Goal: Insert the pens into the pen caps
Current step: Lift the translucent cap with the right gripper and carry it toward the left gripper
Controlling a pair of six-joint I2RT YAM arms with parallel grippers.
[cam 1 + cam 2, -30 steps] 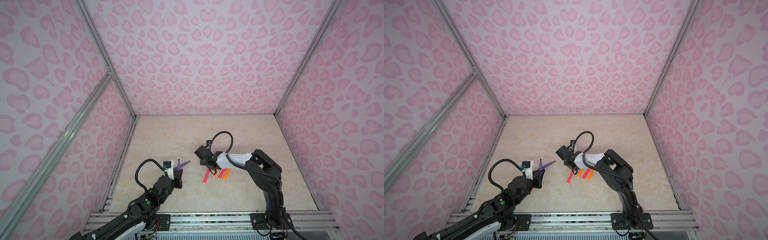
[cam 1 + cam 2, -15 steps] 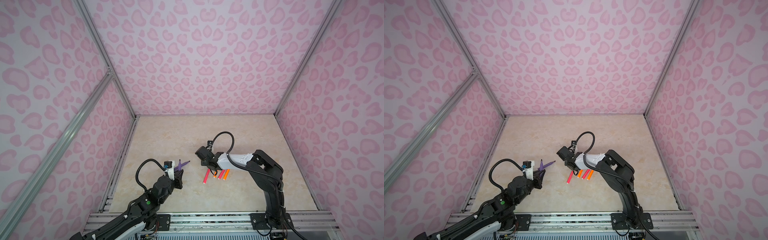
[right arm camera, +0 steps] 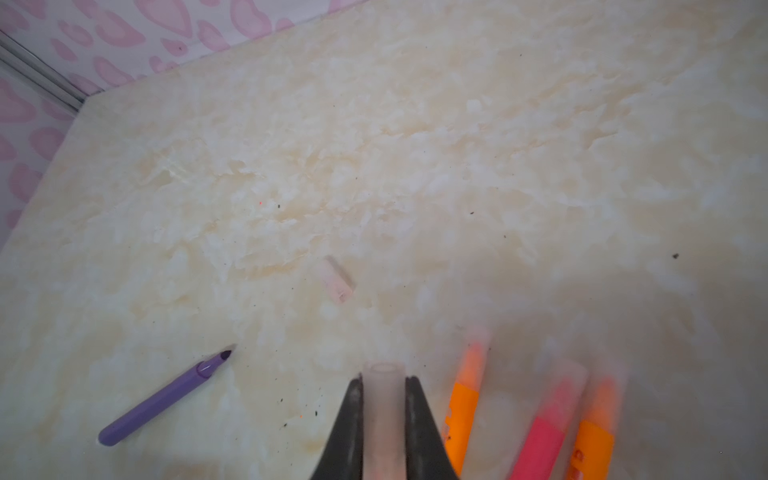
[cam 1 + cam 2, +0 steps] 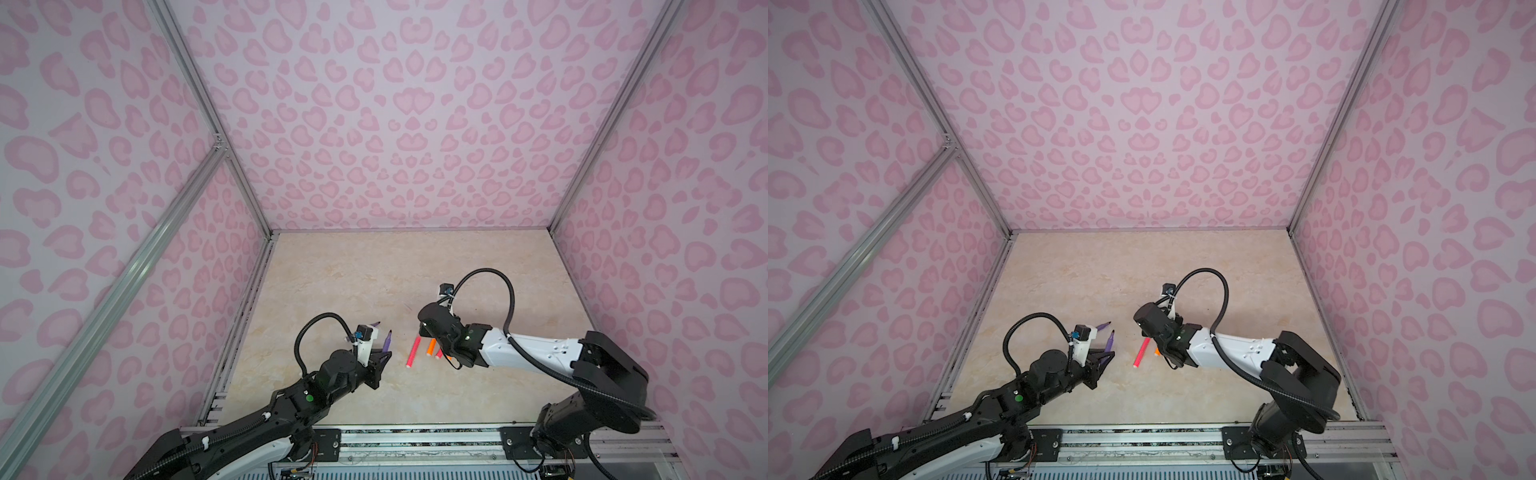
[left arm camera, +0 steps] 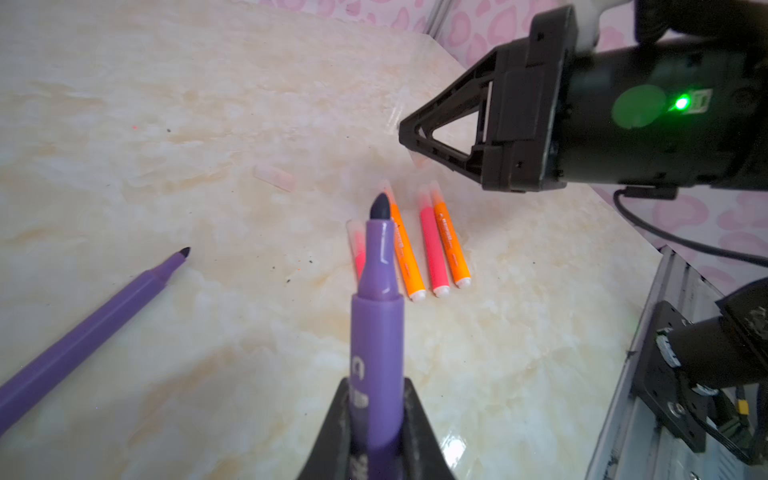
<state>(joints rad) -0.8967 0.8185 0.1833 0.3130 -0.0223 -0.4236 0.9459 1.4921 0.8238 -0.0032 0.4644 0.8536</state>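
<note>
**Left pincer** point(image 5: 374, 397): clenched on the barrel of the held purple pen point(image 5: 376, 324). In both top views it sits above the beige surface point(image 4: 374, 270), towards the front-left corner. The pen has a purple barrel, a tapered collar and a bare dark pointed tip that sticks out past the fingertips.

**Second purple pen** point(image 5: 104, 324): lies flat on the surface, just beside the left pincer. Its dark tip is uncapped and nothing touches it.

**Loose cap** point(image 5: 274, 178): a short clear tube, faint against the beige. It lies flat between the second purple pen and the row of pens, touching neither.

**Row of pens**, near the middle of the front half of the surface:
- First pink pen point(image 5: 356, 253), partly hidden behind the held purple pen in the left wrist view.
- First orange pen point(image 5: 405, 253).
- Second pink pen point(image 5: 432, 249).
- Second orange pen point(image 5: 451, 241).

The four lie side by side and roughly parallel, with their whitish butt ends towards the front edge. Each tip is sheathed in a clear cap.

**Right pincer** point(image 3: 382, 380): closed on the held cap point(image 3: 382, 415). The cap is a clear tube gripped lengthwise, and its open mouth shows just past the fingertips. The pincer is just beyond the capped ends of the row. It does not touch the surface.
</note>
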